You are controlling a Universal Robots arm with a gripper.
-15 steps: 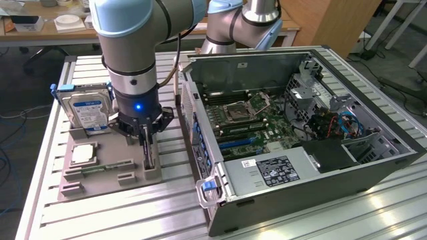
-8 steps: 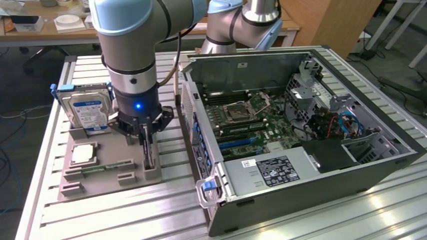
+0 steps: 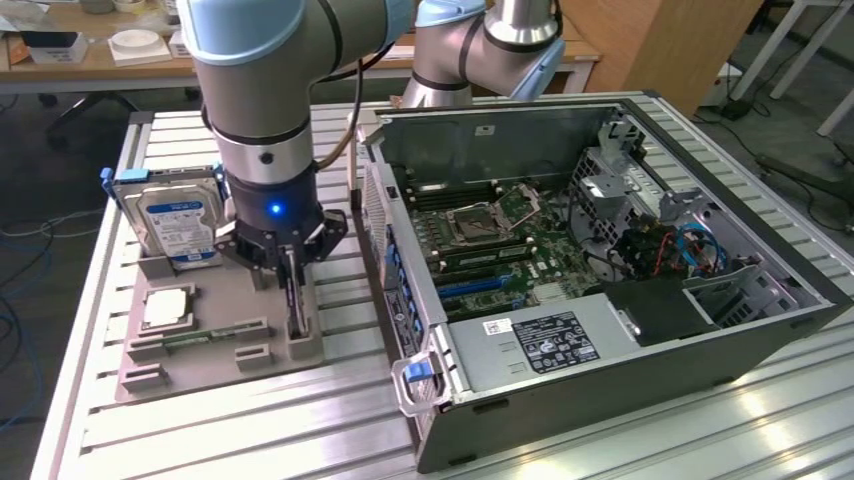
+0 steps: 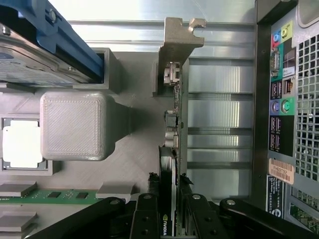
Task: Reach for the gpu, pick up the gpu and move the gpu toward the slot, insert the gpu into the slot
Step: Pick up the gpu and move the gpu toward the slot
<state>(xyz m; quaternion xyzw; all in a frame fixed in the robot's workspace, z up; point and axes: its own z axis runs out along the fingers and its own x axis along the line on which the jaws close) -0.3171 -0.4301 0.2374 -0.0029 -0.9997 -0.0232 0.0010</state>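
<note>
The gpu (image 3: 300, 322) stands on edge in a grey holder tray (image 3: 200, 375) on the exterior view's left, beside the open computer case. My gripper (image 3: 295, 298) has come straight down over it. In the wrist view the gpu (image 4: 172, 124) runs edge-on away from my gripper (image 4: 170, 201), with its silvery bracket at the far end. One black finger lies close against each face of the card, so the gripper is shut on it. The card still sits in its holder. The slot (image 3: 467, 303) is a dark strip on the motherboard near the blue strip.
In the tray are a hard drive (image 3: 180, 220) with a blue label, a processor (image 3: 167, 308) and a green memory stick (image 3: 200, 335). The case's rear wall (image 3: 400, 270) rises just to the exterior view's right of the card. A grey block (image 4: 72, 124) stands beside the card.
</note>
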